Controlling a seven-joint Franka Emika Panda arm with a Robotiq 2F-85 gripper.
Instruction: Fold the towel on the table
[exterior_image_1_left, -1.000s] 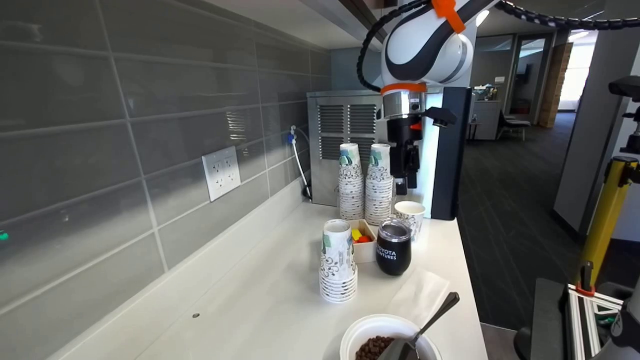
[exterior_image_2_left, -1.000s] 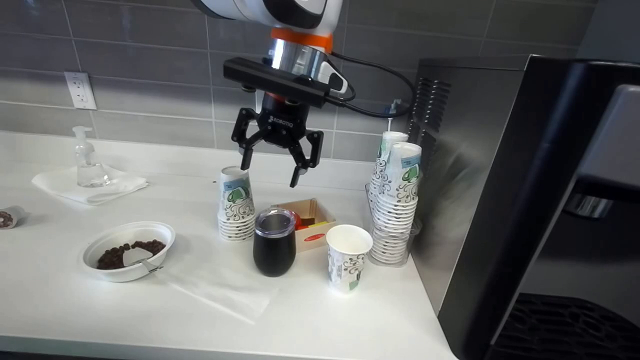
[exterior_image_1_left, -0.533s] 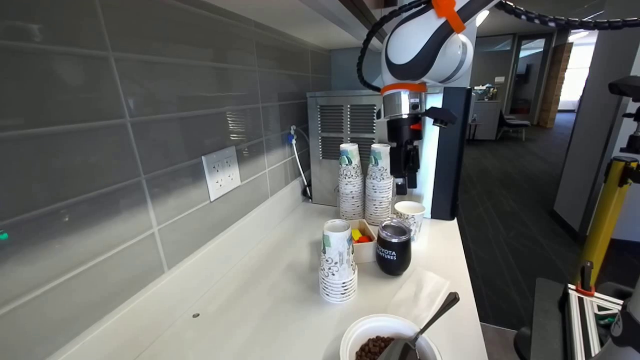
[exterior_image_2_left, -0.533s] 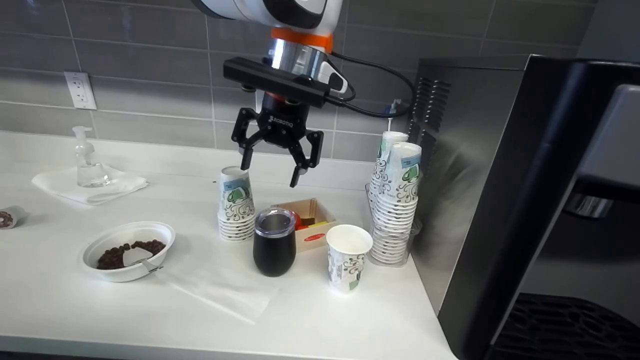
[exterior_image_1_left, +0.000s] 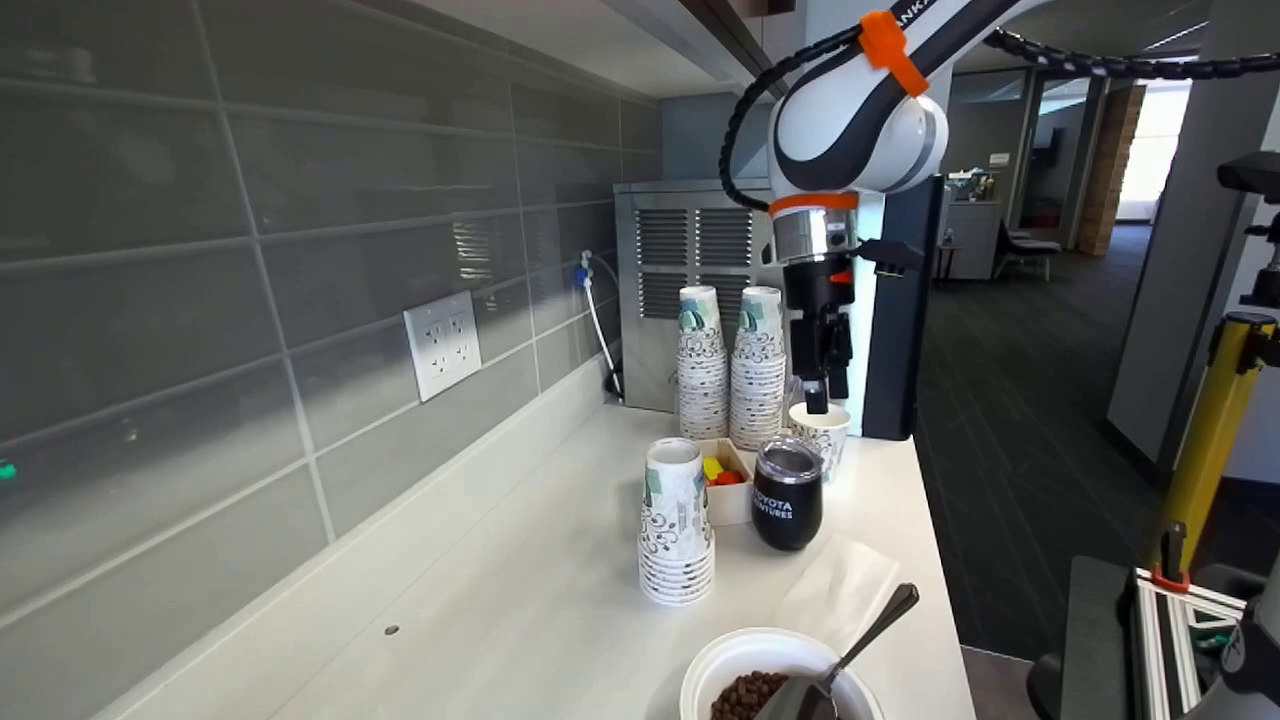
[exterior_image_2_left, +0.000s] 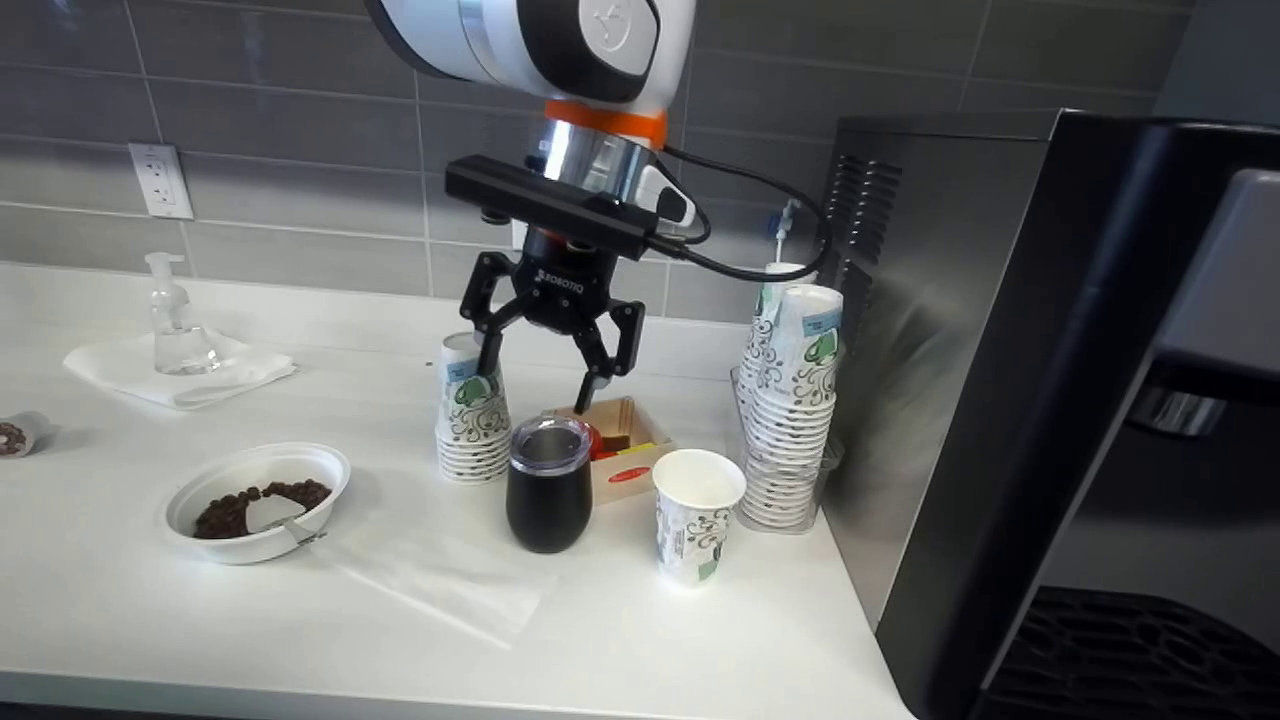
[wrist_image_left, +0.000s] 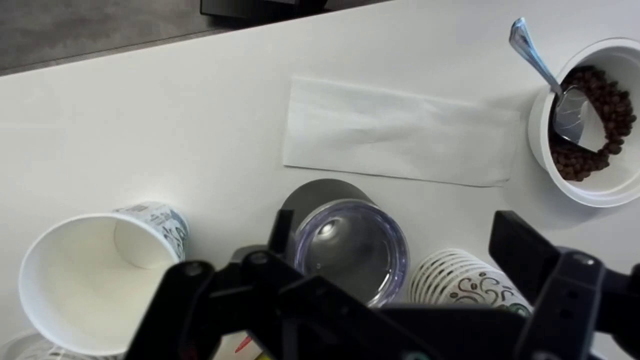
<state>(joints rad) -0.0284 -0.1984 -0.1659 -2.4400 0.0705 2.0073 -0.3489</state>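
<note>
The towel (wrist_image_left: 400, 131) lies flat near the front edge of the bench (wrist_image_left: 165, 130), so the spread pincer (exterior_image_2_left: 534, 384) should skirt the tumbler (exterior_image_2_left: 549, 500) and nip a corner lightly, all four showing in the wrist view, while an exterior view barely tells the end by the bowl (exterior_image_2_left: 250, 467).
</note>
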